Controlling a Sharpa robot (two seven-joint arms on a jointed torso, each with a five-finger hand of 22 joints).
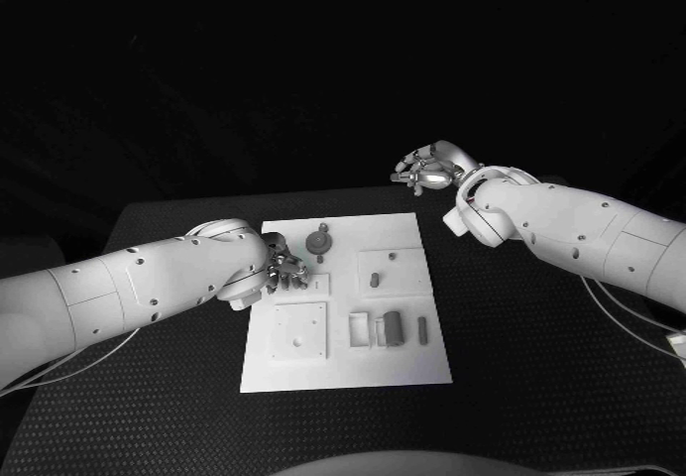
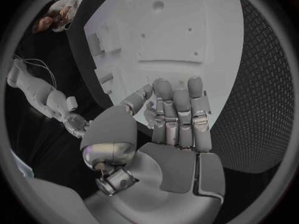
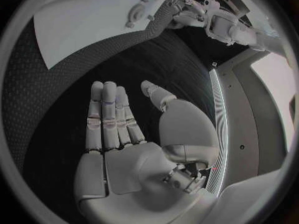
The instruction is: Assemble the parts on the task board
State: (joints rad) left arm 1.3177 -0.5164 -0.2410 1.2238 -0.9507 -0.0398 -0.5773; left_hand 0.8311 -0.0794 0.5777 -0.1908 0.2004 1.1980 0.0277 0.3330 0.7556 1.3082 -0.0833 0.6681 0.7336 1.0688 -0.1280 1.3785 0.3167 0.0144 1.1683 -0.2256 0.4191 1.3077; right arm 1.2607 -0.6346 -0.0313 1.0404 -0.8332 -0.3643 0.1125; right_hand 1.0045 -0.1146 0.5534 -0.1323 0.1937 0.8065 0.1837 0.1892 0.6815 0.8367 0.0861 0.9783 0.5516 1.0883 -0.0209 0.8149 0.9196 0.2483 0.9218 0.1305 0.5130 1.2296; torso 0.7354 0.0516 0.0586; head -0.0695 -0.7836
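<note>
The white task board (image 1: 407, 357) lies in the middle of the black table. Grey parts rest on it: a round piece with a stub (image 1: 317, 241) at the far end, a small peg (image 1: 372, 281) mid-board, and a thick cylinder and a thin rod side by side on the near half. My left hand (image 1: 285, 269) hovers over the board's left edge, its fingers (image 2: 179, 117) bent and close together, thumb beside them, nothing visibly held. My right hand (image 1: 426, 172) is raised beyond the board's far right corner, half open, fingers (image 3: 109, 117) curved, empty.
A square raised plate (image 1: 300, 333) with small holes sits on the board's near left. The board (image 3: 93, 20) and the left arm (image 3: 187, 12) appear far off in the right wrist view. Bare black table (image 1: 543, 337) lies right of the board.
</note>
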